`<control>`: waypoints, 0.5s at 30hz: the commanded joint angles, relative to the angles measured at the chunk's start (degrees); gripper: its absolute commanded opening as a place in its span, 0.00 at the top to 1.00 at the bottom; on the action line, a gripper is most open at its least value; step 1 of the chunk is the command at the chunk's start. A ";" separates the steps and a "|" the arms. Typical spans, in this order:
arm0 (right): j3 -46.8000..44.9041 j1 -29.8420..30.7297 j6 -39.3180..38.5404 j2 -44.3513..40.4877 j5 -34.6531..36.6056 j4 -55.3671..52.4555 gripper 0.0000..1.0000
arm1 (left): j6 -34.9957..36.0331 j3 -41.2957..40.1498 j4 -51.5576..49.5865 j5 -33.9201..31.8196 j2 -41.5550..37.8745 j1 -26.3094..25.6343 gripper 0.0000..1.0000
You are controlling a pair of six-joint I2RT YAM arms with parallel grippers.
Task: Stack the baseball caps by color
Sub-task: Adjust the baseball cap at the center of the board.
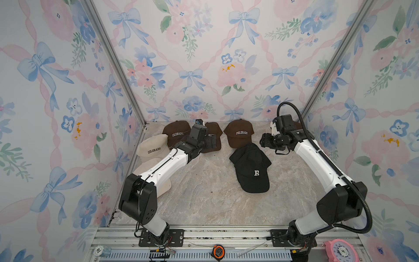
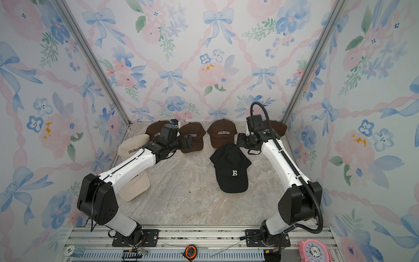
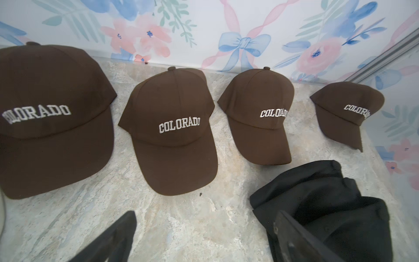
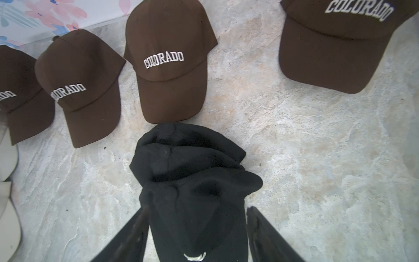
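Top views: black caps (image 1: 250,169) stacked at table (image 1: 204,199) centre; brown caps (image 2: 223,133) in a row at 12 o'clock; cream caps (image 1: 153,147) at 9 o'clock. Left wrist view: left gripper (image 3: 204,240) wide, empty. Right wrist view: right gripper (image 4: 197,236) partly open above the black stack, empty.

Matt cloth caps (image 1: 238,133) lie on a smooth marble-look tabletop (image 1: 204,192).
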 commanded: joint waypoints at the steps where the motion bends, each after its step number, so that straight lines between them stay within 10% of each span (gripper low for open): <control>1: 1.82 1.72 0.97 3.85 -3.52 -3.77 0.34 | 1.33 3.18 -2.31 2.82 2.42 0.43 0.02; 15: 4.73 3.91 2.38 13.44 -2.11 -4.77 0.43 | 4.67 10.13 -3.34 5.58 6.65 2.56 0.02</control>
